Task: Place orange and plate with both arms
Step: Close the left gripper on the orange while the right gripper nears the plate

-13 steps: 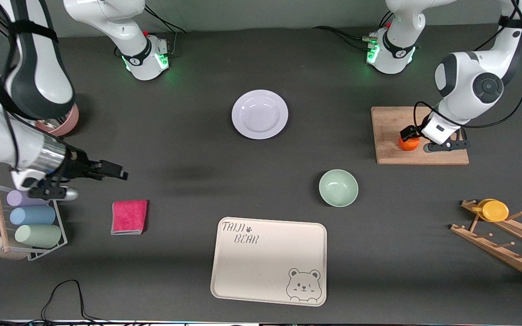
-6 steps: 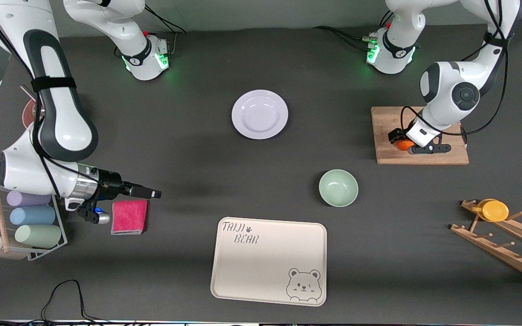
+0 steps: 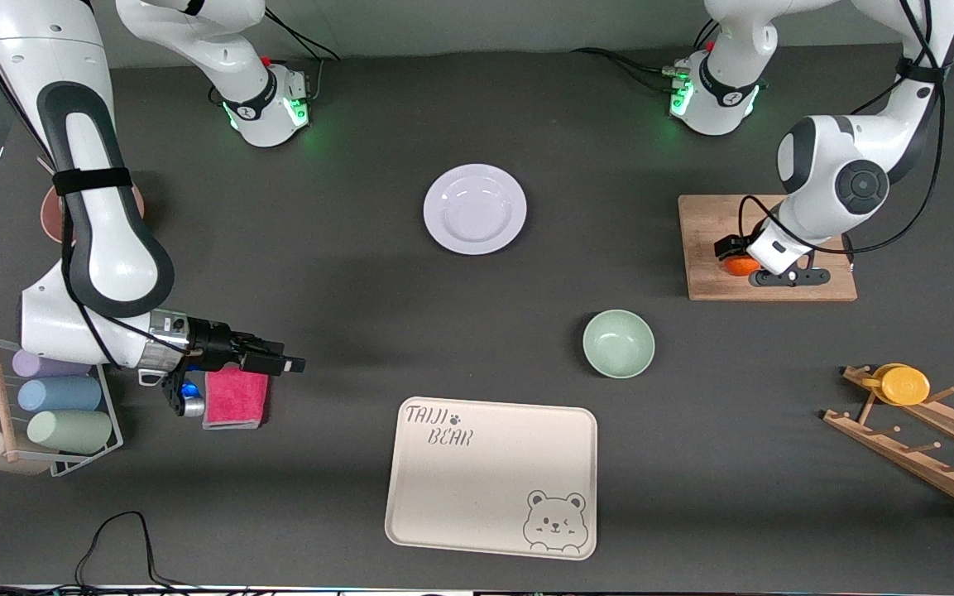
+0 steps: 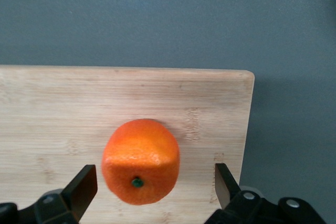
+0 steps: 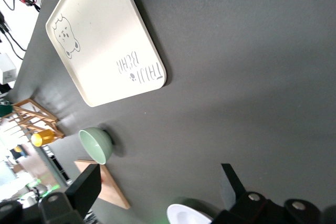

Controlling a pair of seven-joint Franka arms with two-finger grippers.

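The orange (image 3: 740,266) sits on a wooden cutting board (image 3: 708,223) toward the left arm's end of the table. My left gripper (image 3: 743,263) is low over the board and open. In the left wrist view the orange (image 4: 140,169) lies between the two fingers (image 4: 84,184), with a gap on each side and the board (image 4: 52,108) beneath. The pale lavender plate (image 3: 474,209) rests alone mid-table, close to the arms' bases. My right gripper (image 3: 290,362) hovers open and empty beside a pink cloth (image 3: 237,401). Its wrist view catches the plate's edge (image 5: 189,216) between the jaws (image 5: 158,181).
A mint-green bowl (image 3: 618,343) stands between the board and the cream bear tray (image 3: 493,472), which lies nearest the front camera. A rack of pastel cups (image 3: 38,406) is at the right arm's end. A wooden rack with a yellow cup (image 3: 903,385) is at the left arm's end.
The right arm swung down and inward, carrying its open gripper to beside the pink cloth. The left gripper settled a little lower around the orange. Both stayed open.
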